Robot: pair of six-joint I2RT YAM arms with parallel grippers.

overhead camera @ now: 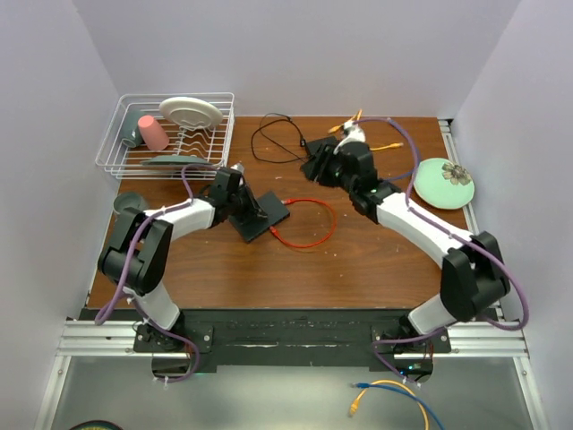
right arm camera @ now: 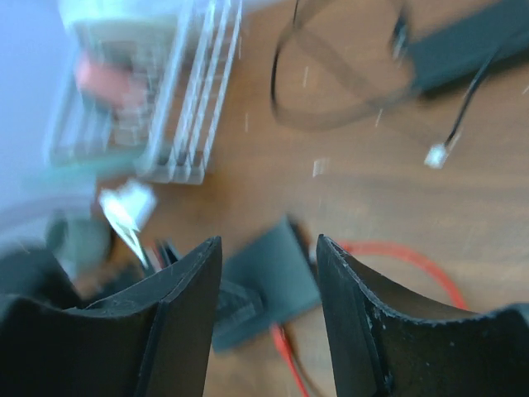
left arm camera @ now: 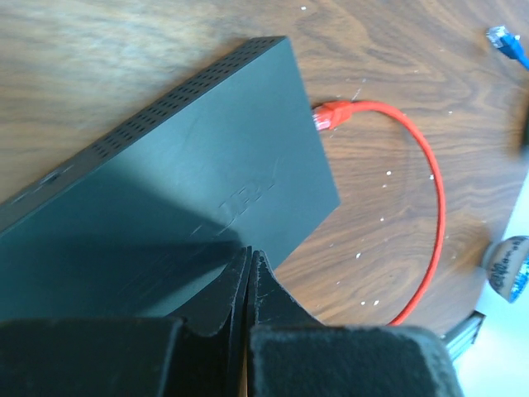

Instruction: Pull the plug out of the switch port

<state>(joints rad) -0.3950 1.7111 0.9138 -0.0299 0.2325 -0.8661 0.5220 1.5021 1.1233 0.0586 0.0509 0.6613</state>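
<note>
The flat matte-black box [overhead camera: 267,215] lies left of the table's middle. My left gripper [overhead camera: 240,199] is shut, its tips [left arm camera: 248,252] resting on the box top [left arm camera: 207,165] with nothing between them. The red plug [left arm camera: 328,114] lies on the table right beside the box's narrow edge, its clear tip showing. The switch port is on the box's long front edge, with the cable's other red plug in it. The red cable [overhead camera: 313,242] curls in a loop to the right of the box. My right gripper [overhead camera: 315,168] hangs open and empty above the table, apart from the box [right arm camera: 277,269] and the cable [right arm camera: 397,252].
A white wire dish rack [overhead camera: 166,134] with a plate and a pink cup stands at the back left. A pale green dish [overhead camera: 443,182] sits at the right. A small black adapter with a thin black cord [overhead camera: 277,139] lies behind the box. A blue plug [left arm camera: 504,41] lies nearby.
</note>
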